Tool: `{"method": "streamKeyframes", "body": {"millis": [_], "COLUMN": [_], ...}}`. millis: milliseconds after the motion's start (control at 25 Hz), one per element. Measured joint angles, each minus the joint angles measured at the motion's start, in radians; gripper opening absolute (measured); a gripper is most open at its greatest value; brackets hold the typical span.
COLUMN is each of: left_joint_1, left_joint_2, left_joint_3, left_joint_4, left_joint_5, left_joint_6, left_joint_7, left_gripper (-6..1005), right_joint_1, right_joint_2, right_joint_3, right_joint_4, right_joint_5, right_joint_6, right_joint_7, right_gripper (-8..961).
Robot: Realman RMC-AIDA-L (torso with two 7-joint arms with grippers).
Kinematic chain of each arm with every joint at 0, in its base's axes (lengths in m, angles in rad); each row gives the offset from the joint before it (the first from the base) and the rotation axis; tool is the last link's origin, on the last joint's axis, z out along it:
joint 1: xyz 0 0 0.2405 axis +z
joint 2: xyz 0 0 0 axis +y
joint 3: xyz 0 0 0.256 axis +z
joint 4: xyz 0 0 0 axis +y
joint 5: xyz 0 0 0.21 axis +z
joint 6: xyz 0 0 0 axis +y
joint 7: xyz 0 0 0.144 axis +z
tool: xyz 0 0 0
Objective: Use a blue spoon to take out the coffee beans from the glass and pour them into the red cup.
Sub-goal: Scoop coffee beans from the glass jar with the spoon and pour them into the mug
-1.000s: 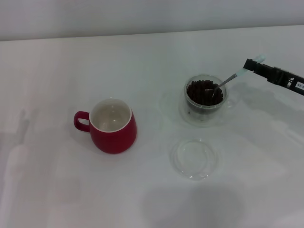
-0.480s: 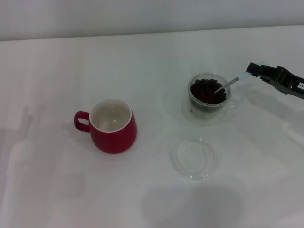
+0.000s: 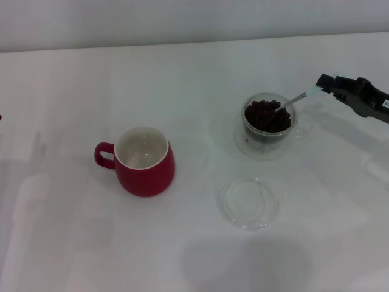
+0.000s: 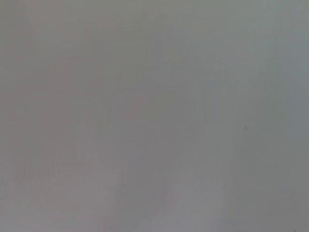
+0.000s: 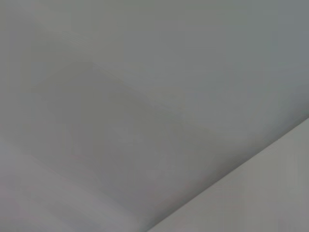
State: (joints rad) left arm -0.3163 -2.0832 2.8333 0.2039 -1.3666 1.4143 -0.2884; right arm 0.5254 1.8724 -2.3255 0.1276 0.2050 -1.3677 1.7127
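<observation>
Nearest you, a clear round dish (image 3: 250,202) lies lower centre, the red cup (image 3: 144,160) at left centre. Farther up right, the glass (image 3: 267,124) holds the coffee beans (image 3: 266,116). Your right gripper (image 3: 324,84), upper right, pinches the blue spoon (image 3: 296,99), bowl in the beans.

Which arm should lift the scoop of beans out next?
Right. The right gripper already holds the pale-blue-handled metal spoon, its bowl among the dark coffee beans in the clear glass. The left arm is out of view.
</observation>
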Motion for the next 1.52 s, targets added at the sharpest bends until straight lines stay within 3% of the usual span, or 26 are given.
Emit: {"method": "streamKeyframes", "body": {"millis": [960,1320,1520], "left_joint_1": [-0.038,-0.04,-0.041], "left_joint_2": [0.001,0.002,0.001], "left_joint_3": [-0.003,-0.003,-0.003], "left_joint_4": [-0.015,-0.015,-0.015], "left_joint_5": [-0.002,-0.003,-0.003], "left_joint_6": [-0.004,-0.005,-0.005], "left_joint_7": [0.0,0.0,0.0], "left_gripper": [847,846,846], "right_joint_1": [-0.009,-0.016,-0.016], "right_joint_2": [-0.026,-0.033,-0.024], "right_joint_3": [0.0,0.0,-0.002], "right_joint_4": [0.0,0.0,-0.007], "right_joint_5": [0.034,0.04,0.04], "right_joint_6": [0.035,-0.025,-0.093], "right_joint_7": [0.168,0.171,0.171], "right_gripper": [145,145,144]}}
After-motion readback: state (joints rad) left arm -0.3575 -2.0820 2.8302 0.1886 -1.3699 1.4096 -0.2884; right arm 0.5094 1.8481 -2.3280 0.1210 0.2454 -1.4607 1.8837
